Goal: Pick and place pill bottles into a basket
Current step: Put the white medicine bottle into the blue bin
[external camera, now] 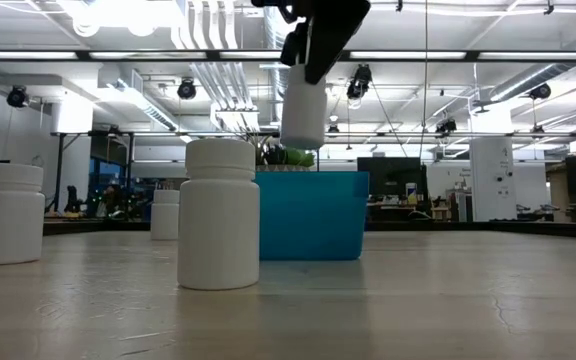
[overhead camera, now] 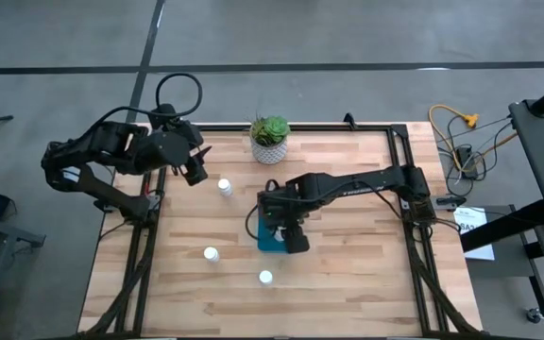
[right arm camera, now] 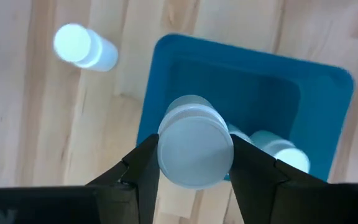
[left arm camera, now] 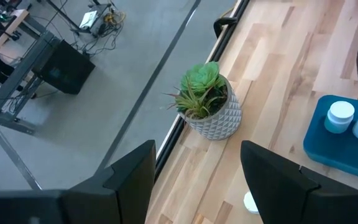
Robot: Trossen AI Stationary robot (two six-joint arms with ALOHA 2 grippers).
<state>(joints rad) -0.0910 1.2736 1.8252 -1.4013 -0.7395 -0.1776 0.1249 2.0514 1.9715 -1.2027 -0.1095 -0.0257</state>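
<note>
My right gripper point(right arm camera: 194, 167) is shut on a white pill bottle point(external camera: 304, 108) and stands right above the teal basket point(right arm camera: 253, 81), which also shows in the high view point(overhead camera: 270, 242). Two bottles point(right arm camera: 277, 153) stand inside the basket. Three more bottles stand upright on the wood: one point(overhead camera: 225, 186) near my left gripper, one point(overhead camera: 212, 253) left of the basket, one point(overhead camera: 266, 278) near the front. My left gripper point(left arm camera: 197, 186) is open and empty at the table's far left point(overhead camera: 195, 170). My right gripper pinches the bottle's capped top end point(right arm camera: 166, 152) between its two fingers point(right arm camera: 138, 171), one on each side. The fingers come from above, pointing down. The bottle hangs upright below them point(external camera: 304, 120), lifted clear, above the basket's rim.
A white patterned pot with a green plant point(overhead camera: 270, 140) stands at the table's far edge, behind the basket. A black frame rail point(overhead camera: 385, 127) runs round the table. Bare wood lies right of the basket.
</note>
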